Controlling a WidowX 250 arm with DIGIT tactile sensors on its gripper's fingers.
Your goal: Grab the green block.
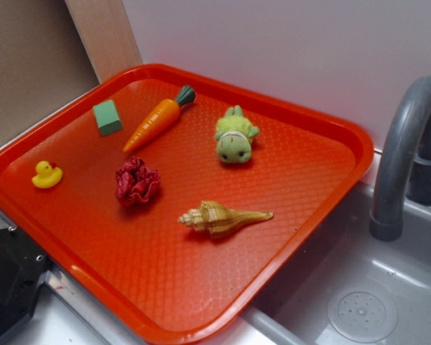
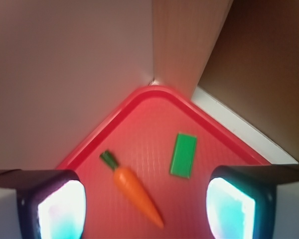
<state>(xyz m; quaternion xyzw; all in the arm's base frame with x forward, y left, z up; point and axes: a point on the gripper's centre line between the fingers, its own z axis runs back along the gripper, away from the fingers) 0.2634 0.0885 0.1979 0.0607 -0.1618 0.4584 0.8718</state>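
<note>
Small matte teal-green rectangular block [image 2: 183,155] lies in red plastic tray's [image 1: 287,251] far corner beside orange carrot [image 2: 137,194]. My gripper [image 2: 145,206] hangs wide open, empty. I'd centre over block, then descend.

Block [image 1: 108,117] lies on tray [image 1: 330,129] — just left of carrot [image 1: 154,122].

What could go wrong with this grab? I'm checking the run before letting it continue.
1. The carrot lies close beside the green block; with the gripper open wide, a finger might land on the carrot or nudge it.
2. The block is low and flat-faced, so a shallow descent might close above it, or slide it along the tray.
3. In the wrist view the block sits right of centre; descending without re-centring might clip it.
</note>
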